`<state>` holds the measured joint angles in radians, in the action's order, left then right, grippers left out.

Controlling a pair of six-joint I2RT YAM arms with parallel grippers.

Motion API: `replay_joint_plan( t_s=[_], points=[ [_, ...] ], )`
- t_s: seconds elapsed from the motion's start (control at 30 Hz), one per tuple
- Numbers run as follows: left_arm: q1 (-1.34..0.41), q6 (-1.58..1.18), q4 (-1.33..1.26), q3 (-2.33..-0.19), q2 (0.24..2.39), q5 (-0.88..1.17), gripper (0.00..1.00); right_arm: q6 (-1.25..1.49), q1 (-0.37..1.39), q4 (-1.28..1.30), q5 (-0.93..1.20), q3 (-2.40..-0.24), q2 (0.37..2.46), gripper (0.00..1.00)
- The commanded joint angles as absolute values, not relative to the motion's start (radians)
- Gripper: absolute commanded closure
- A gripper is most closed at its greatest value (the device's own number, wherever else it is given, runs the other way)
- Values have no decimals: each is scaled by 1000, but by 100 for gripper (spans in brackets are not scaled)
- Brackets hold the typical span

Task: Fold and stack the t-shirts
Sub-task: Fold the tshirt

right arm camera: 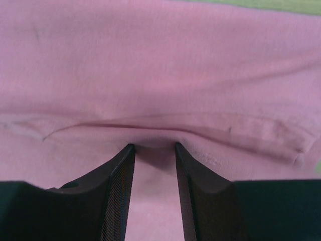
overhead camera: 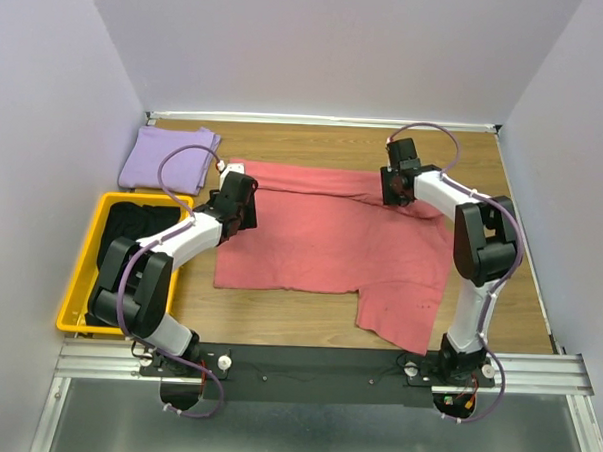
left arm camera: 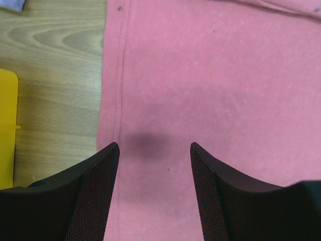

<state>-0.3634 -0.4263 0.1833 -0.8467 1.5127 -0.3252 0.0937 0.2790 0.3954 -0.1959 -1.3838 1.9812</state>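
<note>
A salmon-pink t-shirt (overhead camera: 321,242) lies spread over the middle of the table, its far edge folded over. My left gripper (overhead camera: 248,206) hovers open over the shirt's left hem (left arm camera: 120,75), with only flat cloth under its jaws (left arm camera: 153,148). My right gripper (overhead camera: 396,195) presses its fingertips into the shirt near the far right. Its jaws (right arm camera: 154,145) stand narrowly apart, and a ridge of cloth (right arm camera: 160,133) is bunched at their tips. A folded lavender-purple t-shirt (overhead camera: 169,155) rests at the far left. Black t-shirts (overhead camera: 136,229) fill the bin.
The yellow plastic bin (overhead camera: 79,276) stands at the left edge of the table and shows in the left wrist view (left arm camera: 6,125). Bare wooden tabletop (left arm camera: 55,75) lies between the bin and the pink shirt. Walls close in the table on three sides.
</note>
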Motion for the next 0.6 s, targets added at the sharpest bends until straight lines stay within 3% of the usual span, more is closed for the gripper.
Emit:
replay_joint_plan(
  t_s=[0.0, 0.23, 0.57],
  points=[
    [-371, -414, 132, -838, 1482, -368, 33, 40, 268, 396, -255, -1440, 2039, 55],
    [-377, -414, 123, -828, 1493, -364, 33, -37, 264, 396, -209, -1457, 2051, 55],
    [-383, -414, 117, -833, 1509, -364, 33, -37, 264, 420, -158, -1373, 1913, 54]
  ],
)
